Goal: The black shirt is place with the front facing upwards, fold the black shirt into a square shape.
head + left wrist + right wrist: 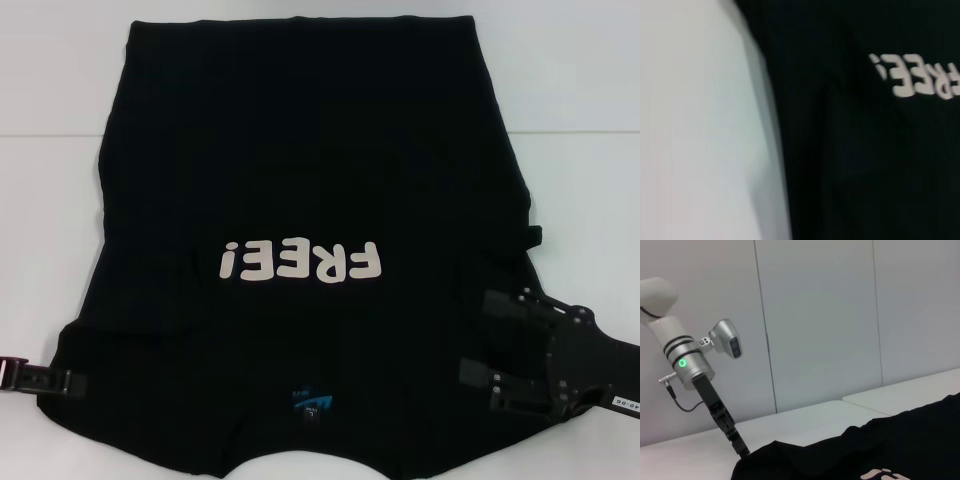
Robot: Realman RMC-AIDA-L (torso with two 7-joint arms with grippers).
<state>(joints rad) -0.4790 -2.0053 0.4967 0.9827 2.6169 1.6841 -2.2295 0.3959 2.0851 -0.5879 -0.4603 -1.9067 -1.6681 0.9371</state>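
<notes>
The black shirt point(300, 180) lies spread front-up on the white counter point(580, 90), its cream "FREE!" lettering point(302, 262) near the middle and its blue neck label point(312, 400) toward the robot; the left gripper point(60, 380) meets the shirt's left edge, the right gripper point(490, 350) rests over its right side, its fingers open; whether the left one's fingers are clenched or released I cannot tell.

You have one black shirt point(300, 180) spread on one white table point(60, 150), bearing one cream "FREE!" print point(301, 262) and one small blue neck label point(312, 400), with two grippers, the left gripper point(45, 380) and right gripper point(500, 345).
</notes>
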